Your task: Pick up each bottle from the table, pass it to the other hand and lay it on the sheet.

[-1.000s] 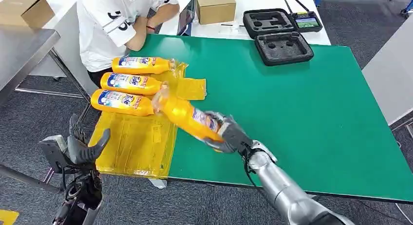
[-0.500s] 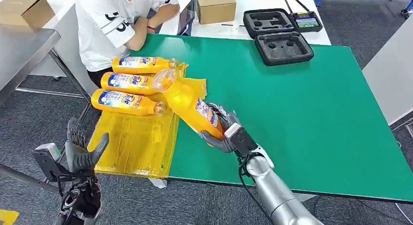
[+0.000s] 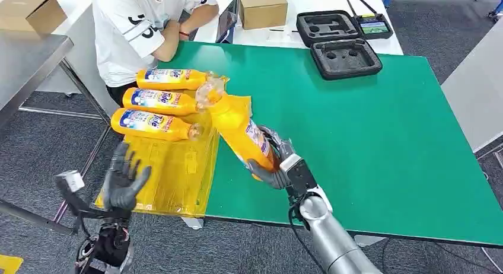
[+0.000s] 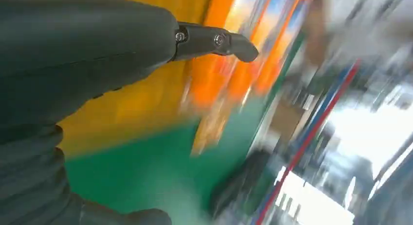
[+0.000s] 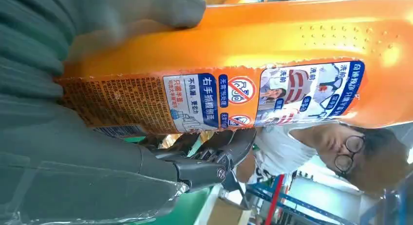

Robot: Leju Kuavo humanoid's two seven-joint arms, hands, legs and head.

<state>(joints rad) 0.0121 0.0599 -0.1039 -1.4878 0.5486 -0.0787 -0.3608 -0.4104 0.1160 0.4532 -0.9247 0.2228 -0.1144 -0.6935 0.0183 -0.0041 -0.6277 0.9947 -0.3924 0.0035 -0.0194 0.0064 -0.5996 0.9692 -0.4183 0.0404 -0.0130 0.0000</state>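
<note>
Held bottle: your orange plastic detergent bottle (image 3: 240, 127) is lifted over the green table (image 3: 368, 131), tilted, cap toward the person.
Right hand: your right hand (image 3: 274, 165) grips its base, fingers clamped around it.
Left hand: your left hand (image 3: 123, 180) hangs beside the table edge, fingers spread, holding nothing.
Sheet: the yellow plastic sheet (image 3: 166, 173) carries three orange bottles (image 3: 157, 100) lying side by side.

Green table (image 3: 368, 137): two black foam-lined case halves (image 3: 338, 42) at far edge. Beyond it, cardboard box (image 3: 261, 7). Seated person (image 3: 142, 31) at far-left corner.
</note>
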